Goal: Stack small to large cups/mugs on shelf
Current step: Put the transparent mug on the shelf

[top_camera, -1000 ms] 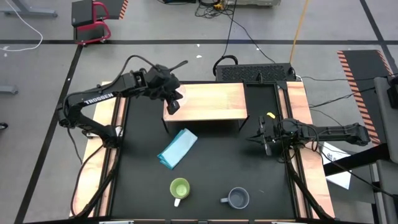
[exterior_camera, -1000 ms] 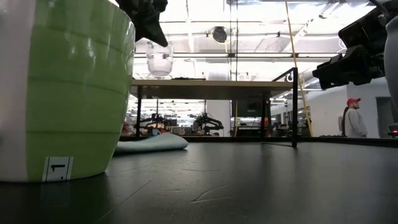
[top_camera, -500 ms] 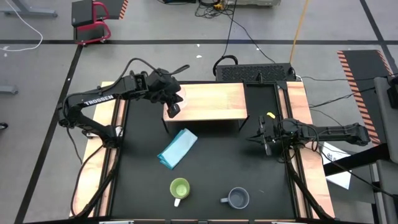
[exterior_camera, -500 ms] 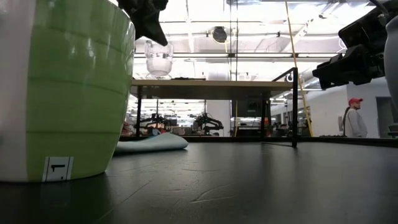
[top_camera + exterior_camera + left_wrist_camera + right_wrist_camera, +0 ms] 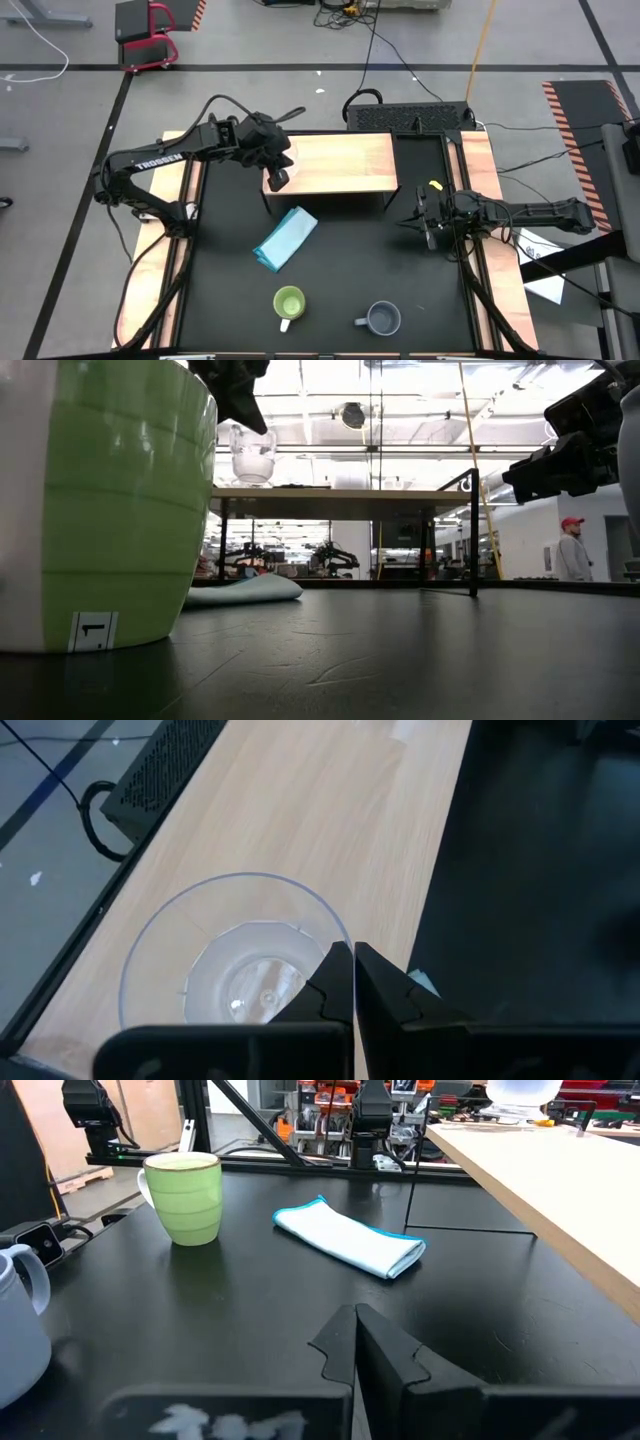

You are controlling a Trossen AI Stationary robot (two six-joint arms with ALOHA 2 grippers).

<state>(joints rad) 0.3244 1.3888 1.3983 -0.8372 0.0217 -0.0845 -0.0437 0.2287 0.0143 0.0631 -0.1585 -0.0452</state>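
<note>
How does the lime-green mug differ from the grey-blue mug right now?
The lime-green ceramic mug with a white handle stands nearer the light blue folded cloth; the grey-blue ceramic mug stands further toward the right arm's side. Green's handle is white; grey-blue's matches its body. Both stand upright on the black table, untouched.

Small clear glass cup (image 5: 235,960): upright, mouth up, empty, held above the shelf's left end, base down at the board's top in the low view; dark fingers pinch its rim. Shelf (image 5: 345,160): light-wood rectangular board, raised on dark legs, at the back of the black surface, top bare apart from the cup over it. Lime-green mug (image 5: 288,303): upright, white handle, ribbed wall, standing on the surface near the front, left of centre. Grey-blue mug (image 5: 382,318): upright, handle pointing left, on the surface near the front, beside the green mug to its right, apart from it. Both mugs well apart from the shelf.
</note>
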